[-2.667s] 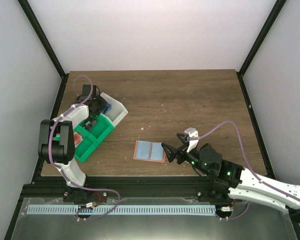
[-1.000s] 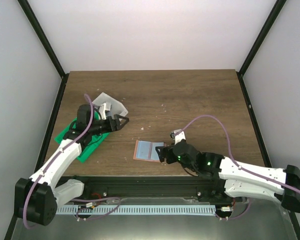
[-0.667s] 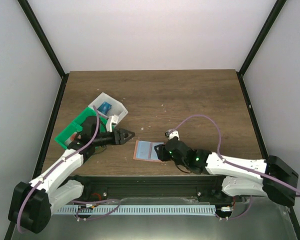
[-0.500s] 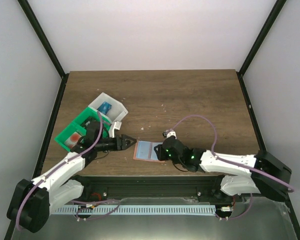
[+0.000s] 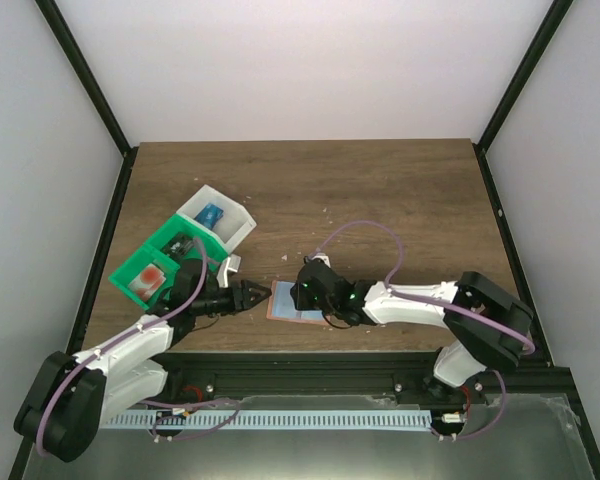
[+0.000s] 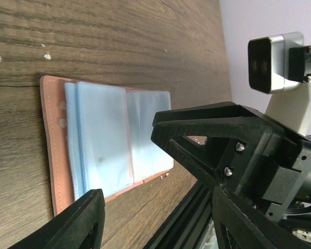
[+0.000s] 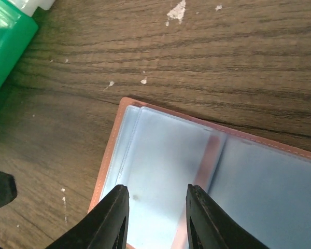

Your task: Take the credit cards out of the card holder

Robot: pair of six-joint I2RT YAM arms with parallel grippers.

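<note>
Beside the left edge of the open card holder [image 6: 103,150], the left gripper [image 6: 155,225] has its fingers spread wide and empty, tips pointing at the salmon border. Over the holder's blue sleeves the right gripper [image 7: 156,212] is likewise parted and holds nothing; whether its tips touch the plastic I cannot tell. The holder lies flat on the wooden table [image 5: 380,190] near the front edge, and farther left a red and white card [image 5: 155,278] sits in the green tray [image 5: 120,275], with a blue card [image 5: 212,214] in the white tray [image 5: 242,222] behind it.
</note>
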